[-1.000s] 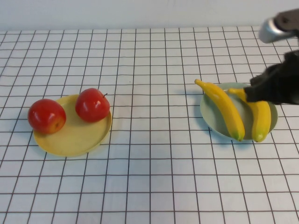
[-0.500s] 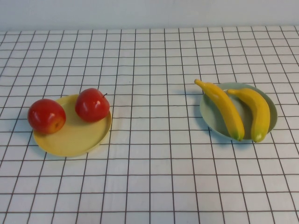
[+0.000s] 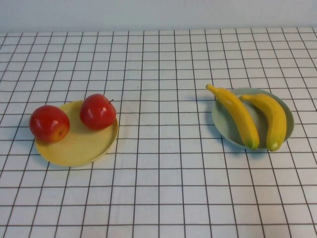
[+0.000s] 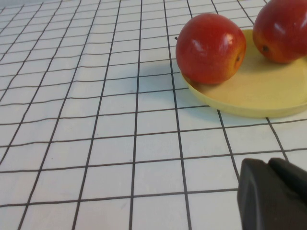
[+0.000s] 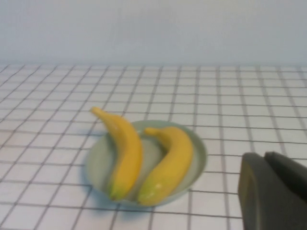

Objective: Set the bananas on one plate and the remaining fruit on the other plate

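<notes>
Bananas (image 3: 250, 116) on blue-green plate (image 3: 220, 121), apples (image 3: 98, 111) on yellow plate (image 3: 77, 148); left gripper (image 4: 271, 194) & right gripper (image 5: 271, 191) back, fingers together.

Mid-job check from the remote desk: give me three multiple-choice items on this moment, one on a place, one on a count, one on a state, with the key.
1. Where do the bananas lie?
A. On the bare table
B. On the blue-green plate
C. On the yellow plate

2. How many apples are there?
A. One
B. Two
C. Three

3. How are the left gripper and right gripper?
A. Both shut, holding nothing
B. Left holds an apple
C. Right holds a banana

Key:
1 B: both bananas rest across the blue-green plate on the robot's right.
2 B: two red apples sit on the yellow plate.
3 A: each gripper shows only in its own wrist view, back from its plate, empty.
</notes>
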You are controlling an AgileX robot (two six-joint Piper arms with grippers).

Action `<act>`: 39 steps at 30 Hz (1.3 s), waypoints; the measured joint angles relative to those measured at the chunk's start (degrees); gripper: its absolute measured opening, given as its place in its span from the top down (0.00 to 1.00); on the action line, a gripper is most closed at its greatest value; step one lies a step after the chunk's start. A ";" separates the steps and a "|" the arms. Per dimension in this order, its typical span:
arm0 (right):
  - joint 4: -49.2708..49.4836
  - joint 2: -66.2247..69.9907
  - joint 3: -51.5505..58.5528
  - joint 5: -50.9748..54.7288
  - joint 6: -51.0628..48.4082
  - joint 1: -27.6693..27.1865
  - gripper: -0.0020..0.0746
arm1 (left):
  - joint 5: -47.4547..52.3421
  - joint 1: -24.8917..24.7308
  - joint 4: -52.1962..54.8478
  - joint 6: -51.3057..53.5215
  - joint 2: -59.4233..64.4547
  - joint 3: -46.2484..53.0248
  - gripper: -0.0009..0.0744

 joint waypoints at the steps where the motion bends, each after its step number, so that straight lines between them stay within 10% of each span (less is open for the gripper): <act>1: 0.00 -1.68 1.95 -1.46 0.00 -2.79 0.99 | 0.00 0.00 0.00 0.00 0.00 0.00 0.99; 9: 3.94 -6.74 11.04 -5.39 0.00 -15.62 0.99 | 0.03 0.00 0.00 0.00 0.00 0.00 0.99; 39: 18.26 -16.56 14.39 12.56 -16.33 -13.94 0.99 | 0.14 0.00 0.00 0.00 -0.11 0.00 0.99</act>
